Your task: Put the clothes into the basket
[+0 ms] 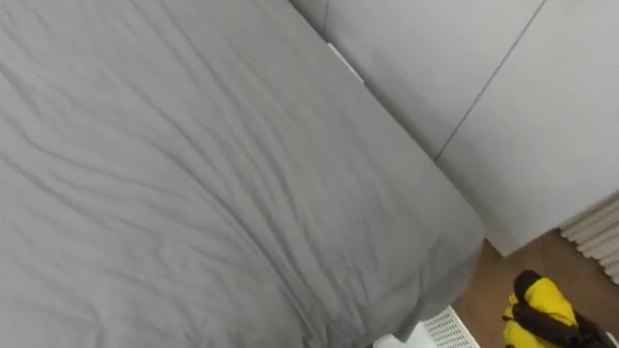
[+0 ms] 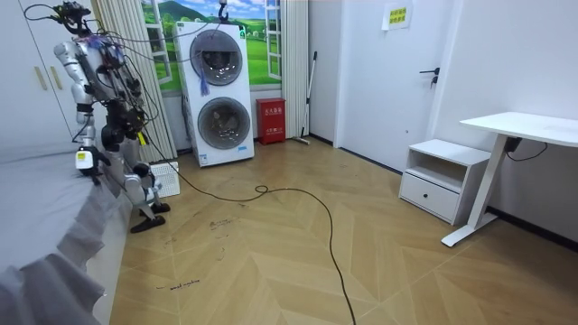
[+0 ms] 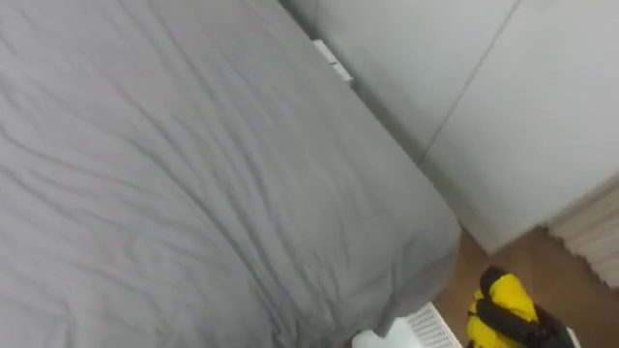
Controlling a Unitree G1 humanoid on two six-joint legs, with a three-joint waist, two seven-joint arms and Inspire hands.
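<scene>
Two stacked white drum washing machines (image 2: 221,95), a small red box (image 2: 270,120), a white drawer cabinet (image 2: 442,176) and a white desk (image 2: 528,126) stand along the far walls, well apart from the robot. The robot stands at the corner of the bed with the wrinkled grey sheet (image 1: 193,174), near white wardrobe doors (image 1: 542,116) and a pleated pale curtain (image 1: 598,227). The sheet's drooping corner covers part of the white slatted plastic basket (image 1: 447,331) on the floor, and just beside it, over bare wood, is the bunched bright-yellow garment (image 1: 553,298), with the dark fingers of the right hand (image 1: 537,321) curled round it.
</scene>
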